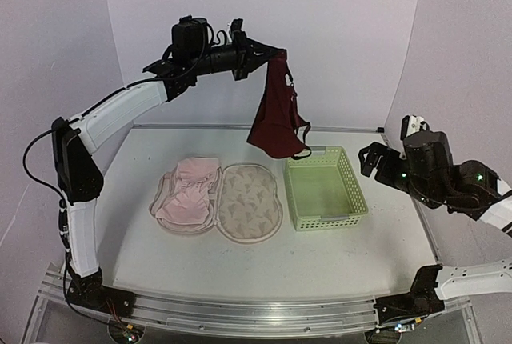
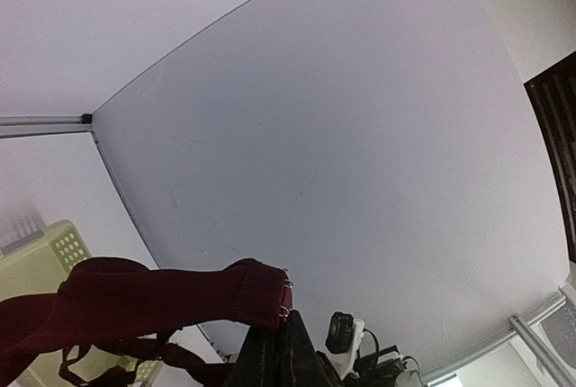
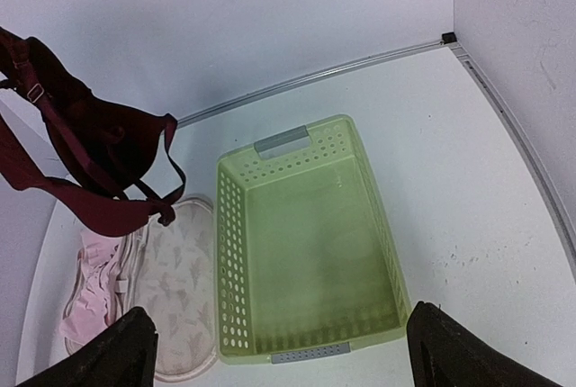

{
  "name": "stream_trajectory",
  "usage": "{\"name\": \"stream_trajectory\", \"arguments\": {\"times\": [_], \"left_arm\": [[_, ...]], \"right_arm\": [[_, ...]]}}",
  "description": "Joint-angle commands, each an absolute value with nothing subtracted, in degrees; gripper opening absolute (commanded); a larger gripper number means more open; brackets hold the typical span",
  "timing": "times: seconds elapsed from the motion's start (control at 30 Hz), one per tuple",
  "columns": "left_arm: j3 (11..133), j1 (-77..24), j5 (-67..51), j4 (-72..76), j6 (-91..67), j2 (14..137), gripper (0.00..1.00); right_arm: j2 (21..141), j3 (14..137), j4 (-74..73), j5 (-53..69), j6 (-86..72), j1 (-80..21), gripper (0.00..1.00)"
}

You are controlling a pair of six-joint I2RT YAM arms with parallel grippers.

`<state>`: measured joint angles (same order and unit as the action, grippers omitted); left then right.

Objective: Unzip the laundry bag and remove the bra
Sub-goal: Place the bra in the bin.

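The laundry bag [image 1: 250,202] lies unzipped and spread flat on the table, its printed half on the right, with a pale pink garment [image 1: 190,188] in the left half. It also shows in the right wrist view [image 3: 175,292]. My left gripper [image 1: 268,56] is raised high at the back, shut on the band of a dark red bra [image 1: 276,116], which hangs in the air above the bag and basket. In the left wrist view the bra [image 2: 162,301] drapes from the gripper [image 2: 281,322]. My right gripper [image 1: 376,160] is open and empty, above the table right of the basket.
A pale green slatted plastic basket [image 1: 352,192] stands empty right of the bag; the right wrist view looks down into the basket [image 3: 229,252]. White walls enclose the back and sides. A metal rail runs along the table's near edge.
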<state>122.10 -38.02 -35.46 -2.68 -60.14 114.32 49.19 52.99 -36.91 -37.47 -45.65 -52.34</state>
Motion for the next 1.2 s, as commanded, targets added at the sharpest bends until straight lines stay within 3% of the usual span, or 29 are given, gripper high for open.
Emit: {"name": "stream_trajectory", "arguments": {"times": [0.0, 0.4, 1.17], "left_arm": [[128.3, -40.2, -32.3, 5.1, -64.6, 117.1, 0.00], [138.1, -46.0, -27.5, 9.1, -70.7, 129.0, 0.00], [139.2, -49.2, -22.6, 26.3, -85.4, 140.8, 0.00]], "right_arm": [[47.0, 52.0, -37.2, -39.2, -47.4, -52.4, 0.98], [42.5, 50.6, -37.4, -37.7, -47.8, -52.4, 0.98], [38.4, 48.6, -37.5, -35.3, -47.9, -52.5, 0.98]]}}
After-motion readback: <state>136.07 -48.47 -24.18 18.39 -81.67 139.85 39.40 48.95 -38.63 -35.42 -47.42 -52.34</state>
